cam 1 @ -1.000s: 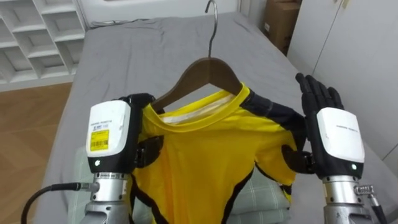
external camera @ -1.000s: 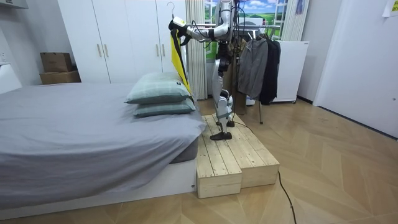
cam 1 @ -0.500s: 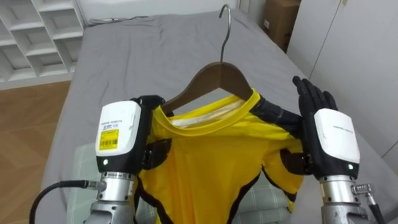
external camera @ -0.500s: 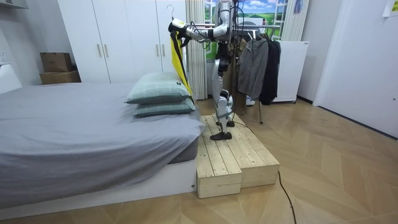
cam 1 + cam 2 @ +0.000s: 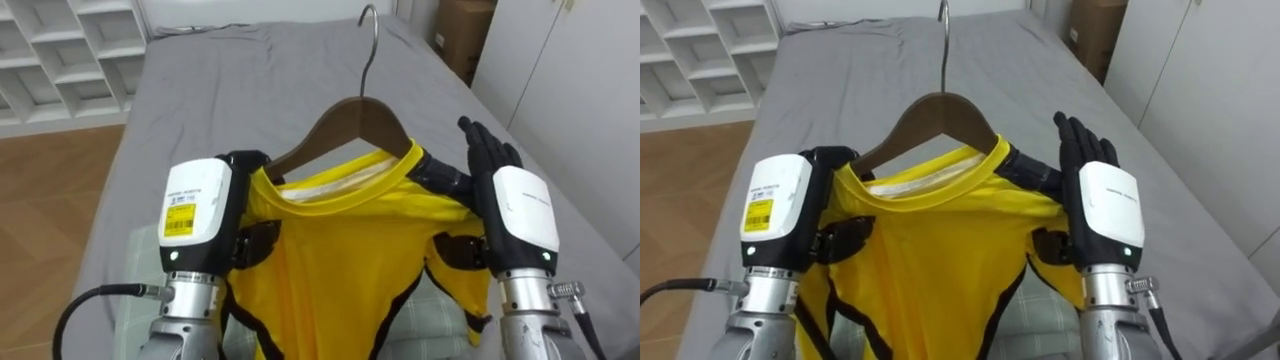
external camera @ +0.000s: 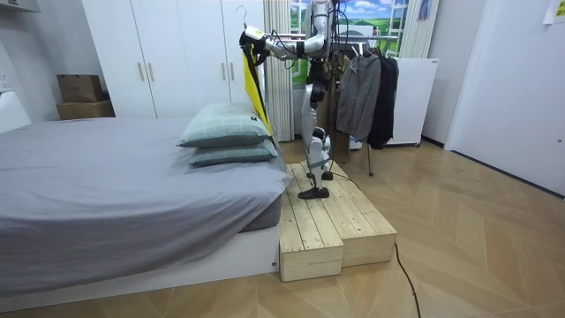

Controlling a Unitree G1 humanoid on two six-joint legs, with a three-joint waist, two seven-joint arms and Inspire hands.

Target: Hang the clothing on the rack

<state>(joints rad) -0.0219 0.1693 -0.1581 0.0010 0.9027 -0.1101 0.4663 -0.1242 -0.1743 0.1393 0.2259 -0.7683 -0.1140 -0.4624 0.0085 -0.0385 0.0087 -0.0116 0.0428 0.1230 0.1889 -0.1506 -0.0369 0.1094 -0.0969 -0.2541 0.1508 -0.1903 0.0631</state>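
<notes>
A yellow shirt (image 5: 340,260) with dark sleeves hangs on a brown wooden hanger (image 5: 355,115), whose metal hook (image 5: 370,40) points up. I hold both up in front of me. My left hand (image 5: 200,215) is curled round the shirt's left shoulder and that end of the hanger. My right hand (image 5: 520,210) lies against the dark right shoulder with straight fingers, its thumb on the front of the cloth. In the room view I stand on a wooden platform (image 6: 327,216) beside the bed, with the shirt (image 6: 253,84) held high over the pillows (image 6: 228,124).
The grey bed (image 5: 250,80) stretches ahead below the shirt, a checked pillow (image 5: 440,325) right under it. White shelves (image 5: 60,50) stand far left, a cardboard box (image 5: 465,30) far right. Behind me a clothes rack (image 6: 366,84) holds dark garments; white wardrobes (image 6: 168,53) line the wall.
The hanger and shirt have stayed at about the same height. My right hand has moved inward against the shirt's shoulder. The eye view has shifted a little.
</notes>
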